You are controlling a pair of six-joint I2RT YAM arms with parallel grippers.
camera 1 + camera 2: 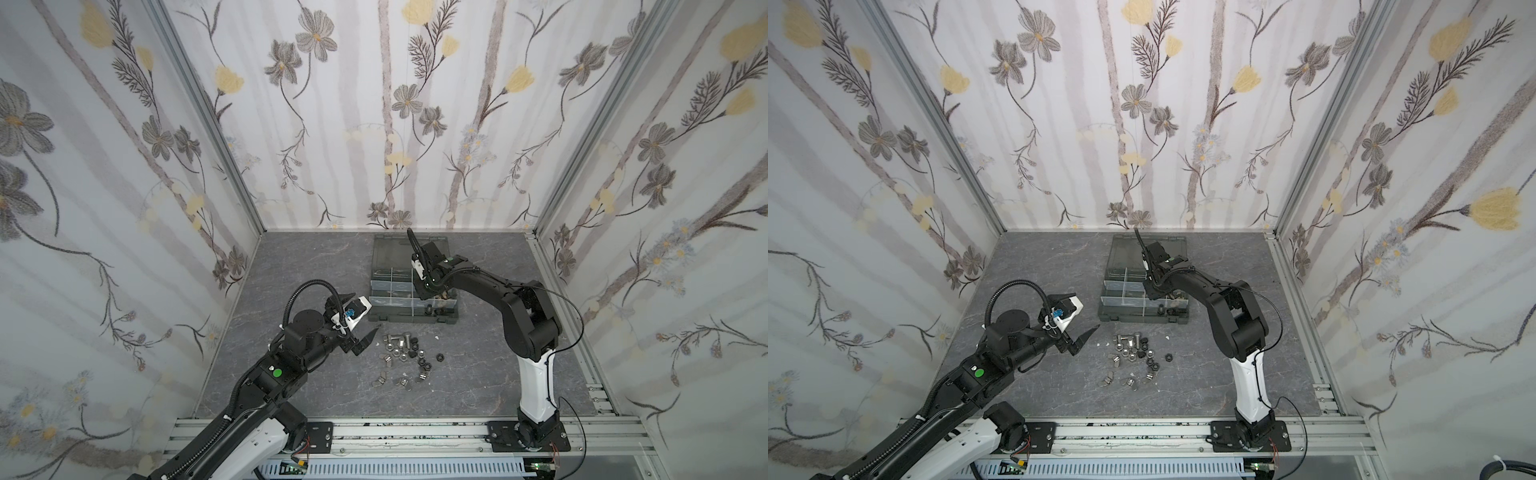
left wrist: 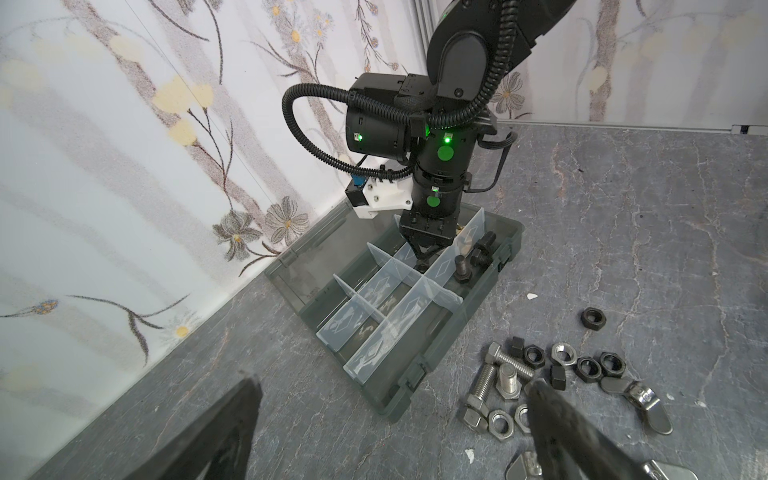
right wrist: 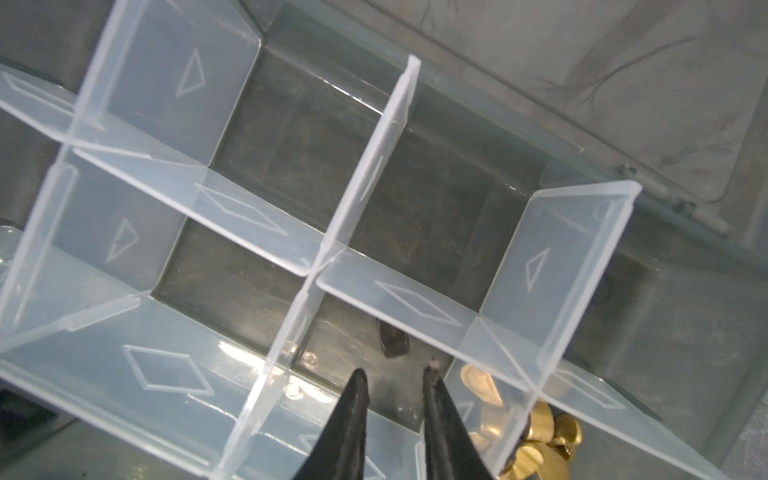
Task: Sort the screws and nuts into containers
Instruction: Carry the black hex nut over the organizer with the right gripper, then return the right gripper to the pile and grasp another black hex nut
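Right end effector (image 3: 395, 370) slightly ajar, empty.

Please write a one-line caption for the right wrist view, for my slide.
Right gripper, jaws apart and empty, over an organizer compartment holding a small black piece; brass wing nuts next door.

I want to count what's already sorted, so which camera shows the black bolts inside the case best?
The left wrist view: the black bolts show close and sharp in an end compartment of the case. In both top views they are small dark blobs. The right wrist view misses them.
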